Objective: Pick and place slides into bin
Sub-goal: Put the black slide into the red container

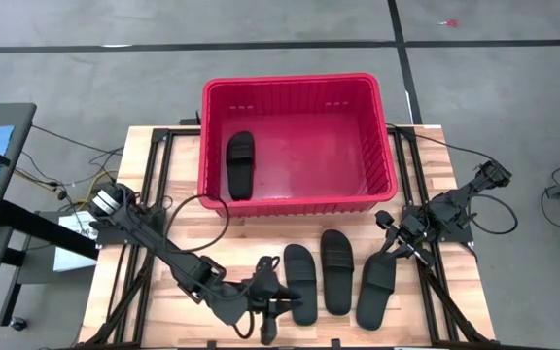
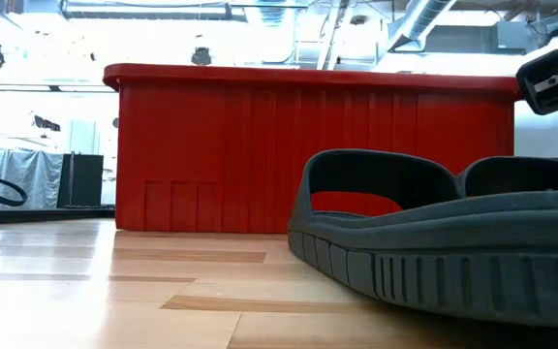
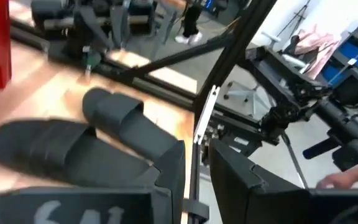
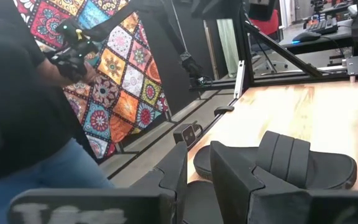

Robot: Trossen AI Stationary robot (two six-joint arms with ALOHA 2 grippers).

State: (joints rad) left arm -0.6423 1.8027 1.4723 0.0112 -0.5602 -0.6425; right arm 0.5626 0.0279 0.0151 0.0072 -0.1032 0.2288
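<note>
The red bin stands at the table's far middle, and one black slide lies flat on its floor by the left wall. Three slides lie side by side on the table near the front: left, middle and right. My left gripper is high above the left slide's near end, its fingers close together with nothing between them. My right gripper is over the right slide's far end, its fingers close together. The low view shows a slide in front of the bin. My right gripper stands nearly level over the far end of the right slide. I cannot tell whether its fingers touch it. The slide lies flat on the table.
Black frame rails run along both sides of the wooden table. A person in dark top and jeans stands beyond the table's edge, by a patterned cloth. Bare table lies between the bin and the slides.
</note>
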